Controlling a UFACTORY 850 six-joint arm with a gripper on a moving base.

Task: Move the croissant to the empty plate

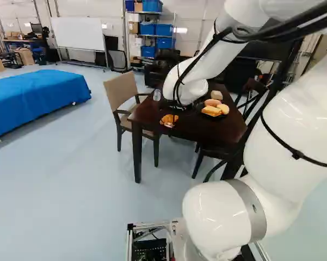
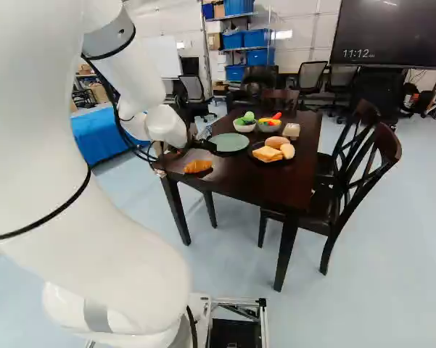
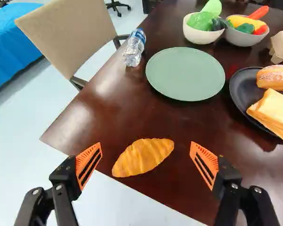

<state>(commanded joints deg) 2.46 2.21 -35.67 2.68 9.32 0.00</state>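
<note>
In the right base view my gripper (image 2: 205, 146) hangs over the near left part of the table. The wrist view shows the gripper (image 3: 146, 145) open, its orange-padded fingers wide apart. The golden croissant (image 3: 143, 157) lies on bare tabletop near the table's edge, between and below the fingers, closer to one of them, apparently untouched. It also shows in the left base view as a croissant (image 1: 169, 120) at the table's near corner. Ahead of the gripper, beyond the croissant, lies the empty green plate (image 3: 185, 74).
Beside the green plate, a black plate (image 3: 240, 92) holds bread. Behind stand a bowl of green vegetables (image 3: 203, 35), a second bowl (image 3: 245, 37) and a carton (image 3: 281, 47). A water bottle (image 3: 134, 48) lies at the table edge, near a beige chair (image 1: 121, 90). Dark chairs (image 2: 352, 190) flank the table (image 2: 255, 183).
</note>
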